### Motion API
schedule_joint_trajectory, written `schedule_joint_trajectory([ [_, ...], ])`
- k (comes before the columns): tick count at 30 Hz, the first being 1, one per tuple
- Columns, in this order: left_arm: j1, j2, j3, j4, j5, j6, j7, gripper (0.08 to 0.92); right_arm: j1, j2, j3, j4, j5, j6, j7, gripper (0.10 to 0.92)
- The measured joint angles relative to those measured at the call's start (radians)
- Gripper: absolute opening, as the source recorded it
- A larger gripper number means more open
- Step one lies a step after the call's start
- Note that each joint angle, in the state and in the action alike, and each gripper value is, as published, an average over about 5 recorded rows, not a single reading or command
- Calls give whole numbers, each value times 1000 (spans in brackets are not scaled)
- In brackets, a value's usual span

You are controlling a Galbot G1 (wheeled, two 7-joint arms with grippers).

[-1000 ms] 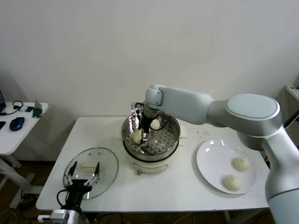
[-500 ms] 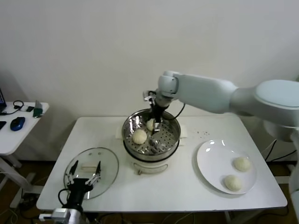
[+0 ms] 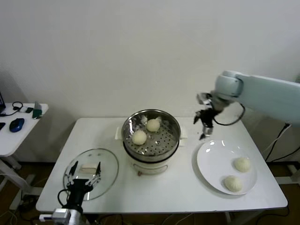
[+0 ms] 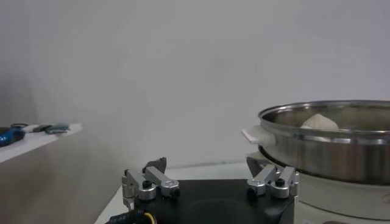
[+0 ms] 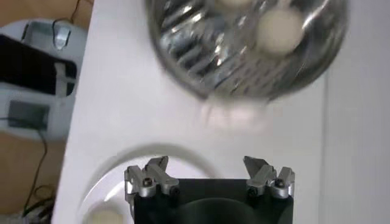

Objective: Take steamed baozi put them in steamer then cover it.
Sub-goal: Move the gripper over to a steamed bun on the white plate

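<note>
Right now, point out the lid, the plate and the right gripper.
lid (image 3: 107,165), head view, bare glass beside the handle.
plate (image 3: 212,161), head view, bare white surface left of the buns.
right gripper (image 3: 205,133), head view, between its fingertips.

The steamer (image 3: 151,136) stands open-topped in the middle of the table (image 3: 164,187), so the way in from above is unblocked; two baozi (image 3: 139,137) take up its left and rear floor, leaving the front and right bare. The right tool (image 3: 205,126), fingers spread and empty, hangs between steamer and plate (image 3: 213,161), above the plate's rear rim. The cover (image 3: 105,164) fills the front-left table, with the left tool (image 3: 84,180) open over its near edge, seemingly not touching it.
</note>
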Motion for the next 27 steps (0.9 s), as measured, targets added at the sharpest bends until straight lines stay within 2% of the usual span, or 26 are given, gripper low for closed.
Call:
schedule_joint_trajectory([
  [11,18,-16,-6,-8,15,0,-2,823,-269,-165,135,41,-201,19,-9,823],
  [27,20,-23,-9,4,22,-2,-4,823,-454,-184,232,-20,-307,29,-16,823],
])
